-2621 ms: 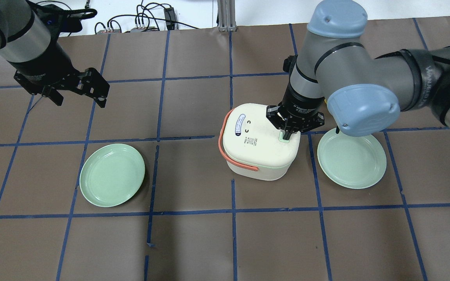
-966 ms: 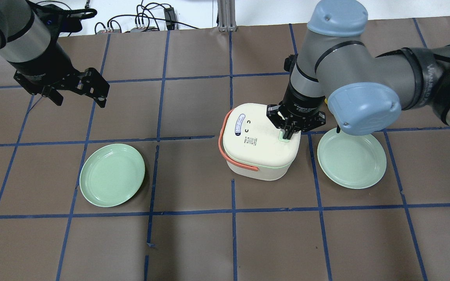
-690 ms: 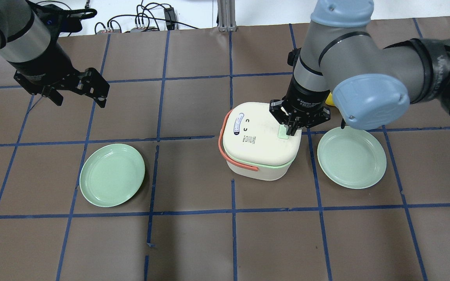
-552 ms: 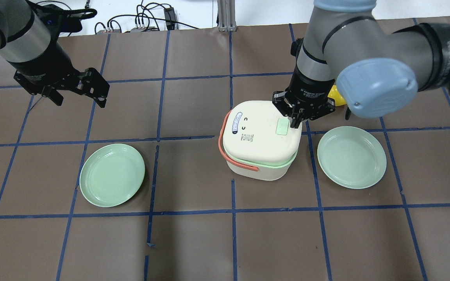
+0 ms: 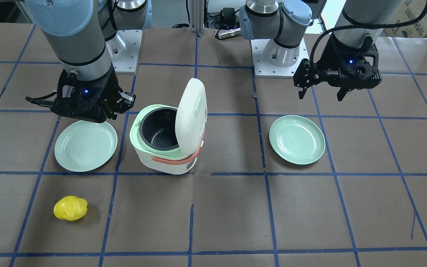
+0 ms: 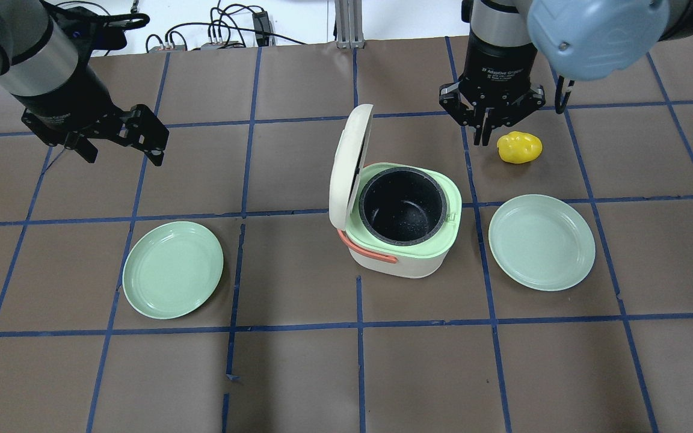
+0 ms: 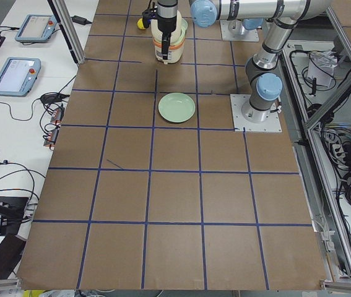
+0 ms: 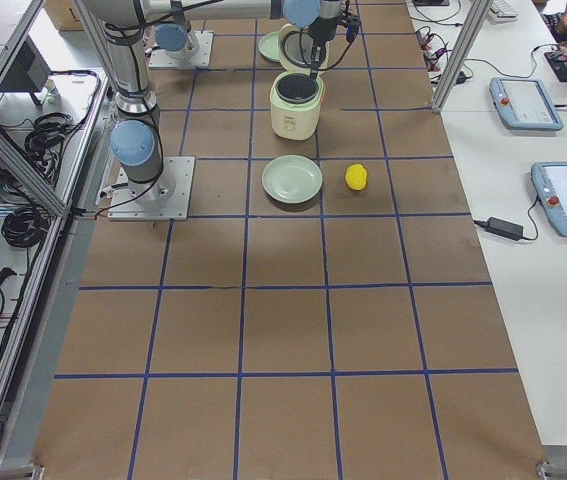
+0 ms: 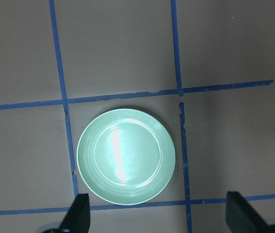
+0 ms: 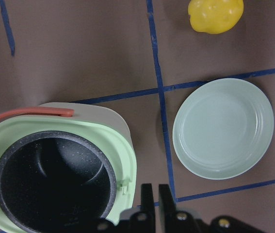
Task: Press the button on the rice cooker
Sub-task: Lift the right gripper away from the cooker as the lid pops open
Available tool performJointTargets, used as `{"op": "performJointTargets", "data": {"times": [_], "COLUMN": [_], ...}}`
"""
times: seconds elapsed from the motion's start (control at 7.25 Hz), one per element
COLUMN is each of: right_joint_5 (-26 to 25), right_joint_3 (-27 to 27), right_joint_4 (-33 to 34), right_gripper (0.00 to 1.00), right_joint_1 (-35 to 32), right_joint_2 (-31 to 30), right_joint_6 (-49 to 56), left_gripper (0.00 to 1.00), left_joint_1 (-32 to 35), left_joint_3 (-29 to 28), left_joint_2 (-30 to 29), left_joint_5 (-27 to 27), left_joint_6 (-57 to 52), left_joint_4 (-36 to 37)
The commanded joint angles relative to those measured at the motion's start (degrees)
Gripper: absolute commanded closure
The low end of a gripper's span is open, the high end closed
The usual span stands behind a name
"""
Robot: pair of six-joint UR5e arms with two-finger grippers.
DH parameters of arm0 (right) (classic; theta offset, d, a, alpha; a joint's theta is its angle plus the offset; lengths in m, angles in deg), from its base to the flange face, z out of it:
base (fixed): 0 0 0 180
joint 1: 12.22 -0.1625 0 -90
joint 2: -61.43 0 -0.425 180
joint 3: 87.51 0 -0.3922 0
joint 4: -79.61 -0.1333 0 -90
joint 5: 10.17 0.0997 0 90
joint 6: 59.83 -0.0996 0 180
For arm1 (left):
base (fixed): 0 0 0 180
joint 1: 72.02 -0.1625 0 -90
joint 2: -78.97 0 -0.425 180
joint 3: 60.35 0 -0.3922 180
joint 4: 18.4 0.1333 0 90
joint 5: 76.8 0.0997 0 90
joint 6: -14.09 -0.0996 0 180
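The white rice cooker (image 6: 400, 264) stands at mid-table with its lid (image 6: 346, 162) swung up and open. Its pale green rim and dark inner pot (image 6: 403, 206) show, and the coral handle hangs at its front left. It also shows in the front view (image 5: 161, 161) and the right wrist view (image 10: 55, 179). My right gripper (image 6: 482, 135) is shut and empty, raised above the table beyond the cooker's far right corner. Its fingers (image 10: 147, 194) stand together. My left gripper (image 6: 124, 150) is open and empty, hovering far to the left, with its fingers (image 9: 81, 213) wide apart.
A pale green plate (image 6: 172, 269) lies left of the cooker, below my left gripper (image 9: 159, 216). A second pale green plate (image 6: 541, 242) lies right of the cooker. A yellow lumpy object (image 6: 520, 147) lies beyond that plate, next to my right gripper. Cables run along the far table edge.
My right gripper lifted off the green button on the lid and drew back toward the far side. The lid sprang open, baring the dark pot. The left arm has not moved.
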Motion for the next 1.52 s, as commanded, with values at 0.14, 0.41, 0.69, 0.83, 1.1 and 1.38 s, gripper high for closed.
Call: {"op": "performJointTargets", "data": {"times": [0.14,0.41,0.69,0.83,1.1,1.38], "right_joint_5": [-0.49,-0.31,3.53,4.08,4.08,3.65], "right_joint_3": [0.46,1.06,0.29,0.28,-3.21,-4.46], "right_joint_4": [2.44,2.44,2.27,2.35,2.44,3.41], "right_gripper": [0.11,0.00,0.00,0.00,0.00,0.00], "right_joint_1": [-0.05,-0.05,0.12,0.21,1.00,2.23], "right_joint_2": [0.14,-1.00,-4.76,-5.48,-5.48,-5.75], "right_joint_6": [3.70,3.61,3.79,4.22,4.23,4.75], "left_gripper": [0.00,0.00,0.00,0.00,0.00,0.00], "left_joint_1": [0.00,0.00,0.00,0.00,0.00,0.00], "left_joint_3": [0.00,0.00,0.00,0.00,0.00,0.00], "left_joint_2": [0.09,0.00,0.00,0.00,0.00,0.00], "left_joint_5": [0.00,0.00,0.00,0.00,0.00,0.00], "left_joint_6": [-0.05,0.04,-0.05,0.04,0.04,-0.05], "left_joint_4": [0.00,0.00,0.00,0.00,0.00,0.00]}}
